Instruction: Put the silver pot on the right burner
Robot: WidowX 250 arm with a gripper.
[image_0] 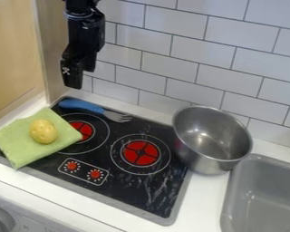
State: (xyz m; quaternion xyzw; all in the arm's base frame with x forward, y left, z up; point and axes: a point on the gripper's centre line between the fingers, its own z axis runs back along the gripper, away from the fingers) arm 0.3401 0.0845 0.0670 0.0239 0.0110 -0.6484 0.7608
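Facing the first step, by the look of it: getting the black gripper (73, 81) to the silver pot (208, 164).
Hanging above the far left, no telling whether spread or pressed together; next, probably swinging right and down to the rim of the pot, at the right edge of the stove (123, 192) beside the sink (262, 195), then shifting it left onto the right burner (140, 152).

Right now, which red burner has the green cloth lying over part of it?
The left burner, nearer the fork: the green cloth overlaps its edge. The right burner, closer to the silver pot, has no cloth.
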